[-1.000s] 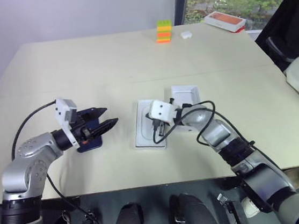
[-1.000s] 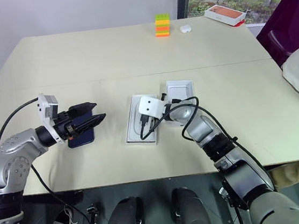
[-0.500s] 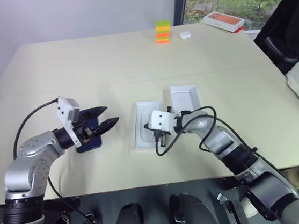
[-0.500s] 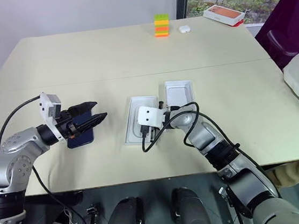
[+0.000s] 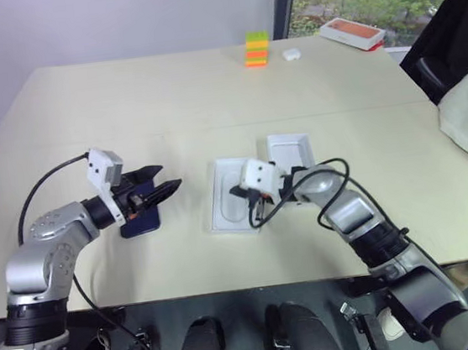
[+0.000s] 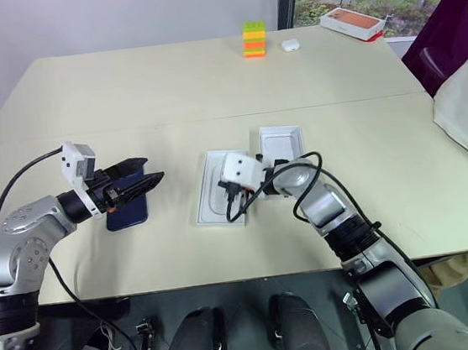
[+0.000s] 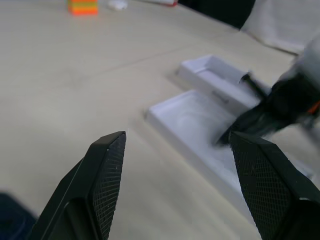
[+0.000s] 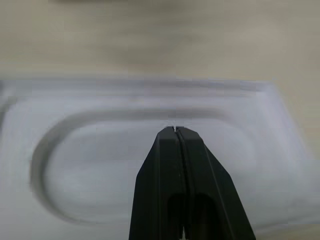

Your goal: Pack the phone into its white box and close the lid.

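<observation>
Phone [image 6: 127,206] lies flat on the table [image 6: 165,90], toward its left near edge, under the left gripper [image 6: 143,182], whose fingers are spread and empty above it. White insert with oval recess [image 6: 219,199] sits mid-table; right gripper [image 8: 174,137], fingers pressed together, hovers over it holding nothing. Open white box [image 6: 280,145] lies just beside the insert, on its far-right side.
</observation>
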